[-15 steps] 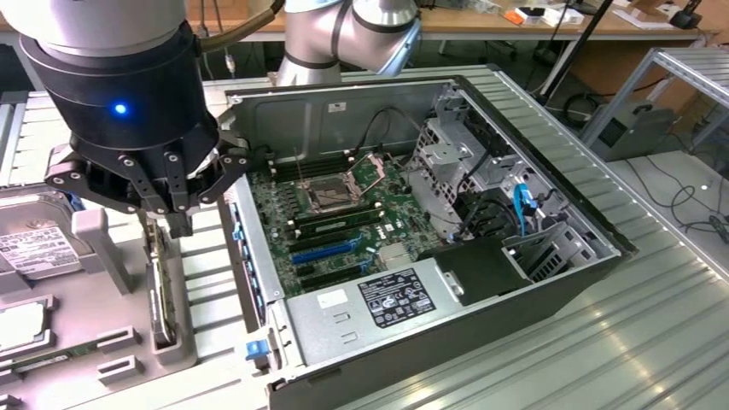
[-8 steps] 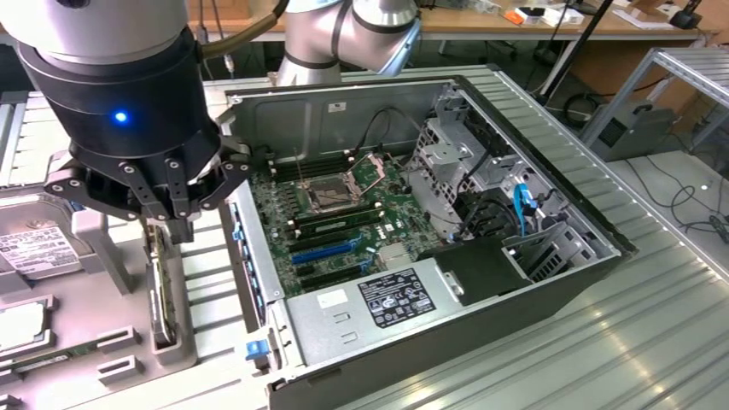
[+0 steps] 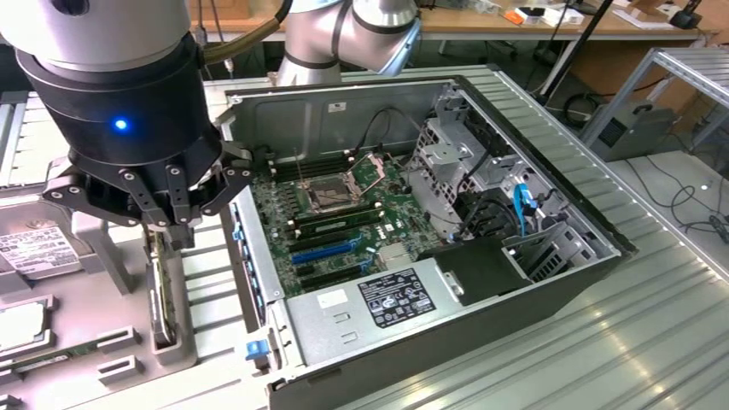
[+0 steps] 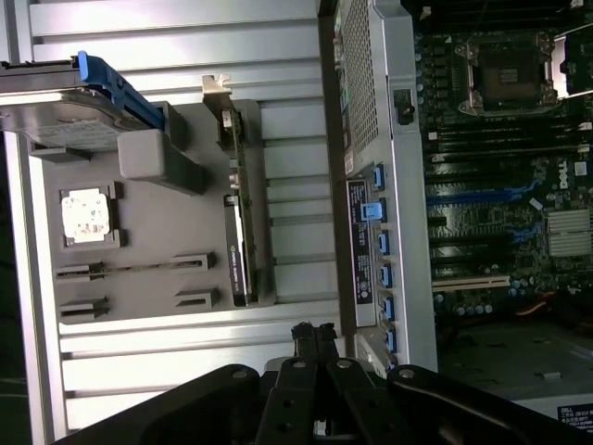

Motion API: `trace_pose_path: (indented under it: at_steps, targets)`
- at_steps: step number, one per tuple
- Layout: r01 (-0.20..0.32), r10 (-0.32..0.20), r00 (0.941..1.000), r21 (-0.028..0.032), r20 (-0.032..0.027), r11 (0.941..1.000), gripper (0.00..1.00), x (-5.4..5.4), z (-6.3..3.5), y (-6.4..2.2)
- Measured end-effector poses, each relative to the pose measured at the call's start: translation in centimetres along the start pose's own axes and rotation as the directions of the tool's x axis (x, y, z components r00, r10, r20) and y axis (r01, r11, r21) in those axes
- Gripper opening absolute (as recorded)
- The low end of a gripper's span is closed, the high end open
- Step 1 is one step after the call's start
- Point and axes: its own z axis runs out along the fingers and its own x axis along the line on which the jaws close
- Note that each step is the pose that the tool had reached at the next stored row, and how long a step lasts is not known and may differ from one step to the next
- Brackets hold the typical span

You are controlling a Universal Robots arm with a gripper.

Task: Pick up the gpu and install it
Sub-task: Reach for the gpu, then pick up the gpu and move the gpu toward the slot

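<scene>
Hovers with the claw (image 3: 171, 229) pressed together, pinching nothing, just above the gpu (image 3: 162, 290). Has that card below it, standing on edge in a slot of the grey holder (image 3: 114, 342) on the bench (image 3: 638, 333), beside the open computer case (image 3: 592, 273) at the exterior view's right.

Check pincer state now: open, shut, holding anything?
Pincer: closed, holding nothing. The gpu stands on edge in the grey tray, apart from it.
</scene>
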Motion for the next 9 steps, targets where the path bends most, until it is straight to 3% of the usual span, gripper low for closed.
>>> trace_pose_path:
  at_steps: [9]
  targets:
    - [0.000, 0.000, 1.0000, 0.0000, 0.0000, 1.0000, 0.10, 0.00, 0.00, 0.00]
